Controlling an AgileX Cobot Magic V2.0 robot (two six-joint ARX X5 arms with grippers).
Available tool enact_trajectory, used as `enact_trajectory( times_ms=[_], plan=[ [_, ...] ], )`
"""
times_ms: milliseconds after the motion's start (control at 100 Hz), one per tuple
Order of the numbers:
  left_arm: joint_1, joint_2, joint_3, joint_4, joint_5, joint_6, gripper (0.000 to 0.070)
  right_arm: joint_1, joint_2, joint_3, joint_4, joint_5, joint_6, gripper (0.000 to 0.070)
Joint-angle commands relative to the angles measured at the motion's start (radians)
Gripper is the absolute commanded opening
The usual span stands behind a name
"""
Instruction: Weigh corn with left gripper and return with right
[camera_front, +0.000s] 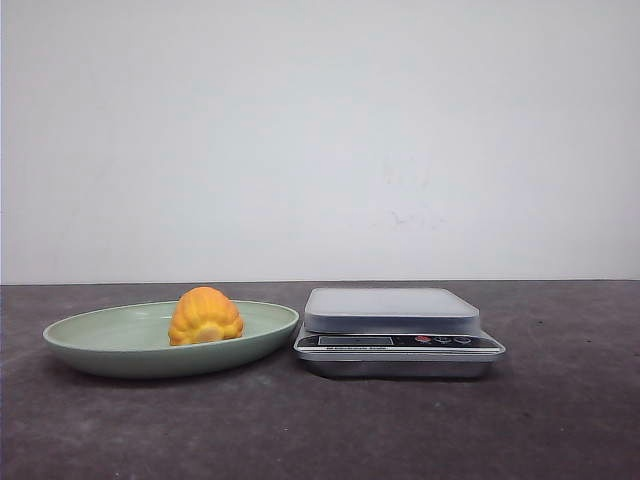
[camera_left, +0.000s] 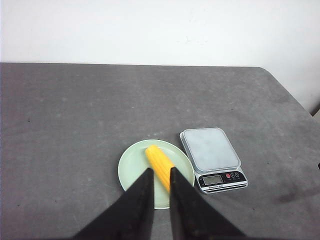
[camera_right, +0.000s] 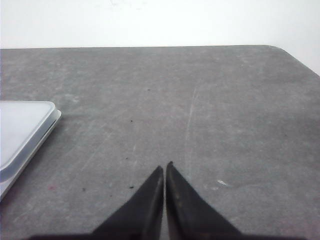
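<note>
Plain white wall (camera_front: 320, 130) behind a dark grey (scuffed) table (camera_front: 560, 420).

Stubby orange-yellow corn (camera_front: 205, 316) lies, seemingly untouched, in the plate (camera_front: 100, 340).

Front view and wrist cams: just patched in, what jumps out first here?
The bright orange-yellow corn catches the eye first, lying in a pale green plate on the dark table. Right beside the plate, on its right in the front view, sits a silver kitchen scale with nothing on its platform. The left gripper hangs above the plate; the right gripper hovers over bare table beside the scale.
</note>
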Motion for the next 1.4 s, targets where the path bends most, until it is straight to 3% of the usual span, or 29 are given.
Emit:
enact_trajectory(
  times_ms=[0, 680, 910, 1020, 1170, 1230, 1390],
  plan=[
    [-0.006, 0.008, 0.019, -0.023, 0.001, -0.003, 0.0016, -0.001, -0.002, -0.007, 0.019, 0.000, -0.007, 0.0004],
    [-0.006, 0.008, 0.019, -0.024, 0.001, -0.003, 0.0016, -0.001, -0.002, -0.007, 0.024, 0.000, -0.007, 0.0004],
    [0.013, 0.011, -0.012, 0.014, -0.035, 0.064, 0.0016, -0.001, -0.002, -0.007, 0.024, 0.000, -0.007, 0.0004],
    [0.076, -0.008, -0.135, 0.161, -0.017, 0.142, 0.0016, -0.001, -0.002, -0.007, 0.024, 0.000, -0.007, 0.0004],
    [0.143, -0.080, -0.439, 0.473, 0.078, 0.217, 0.0016, -0.001, -0.002, -0.007, 0.024, 0.000, -0.007, 0.0004],
    [0.160, -0.111, -0.572, 0.600, 0.089, 0.220, 0.0016, -0.001, -0.002, -0.007, 0.024, -0.001, -0.007, 0.0004],
    [0.240, -0.201, -0.986, 1.055, 0.219, 0.209, 0.0016, -0.001, -0.002, -0.007, 0.024, 0.000, -0.007, 0.0004]
  ],
)
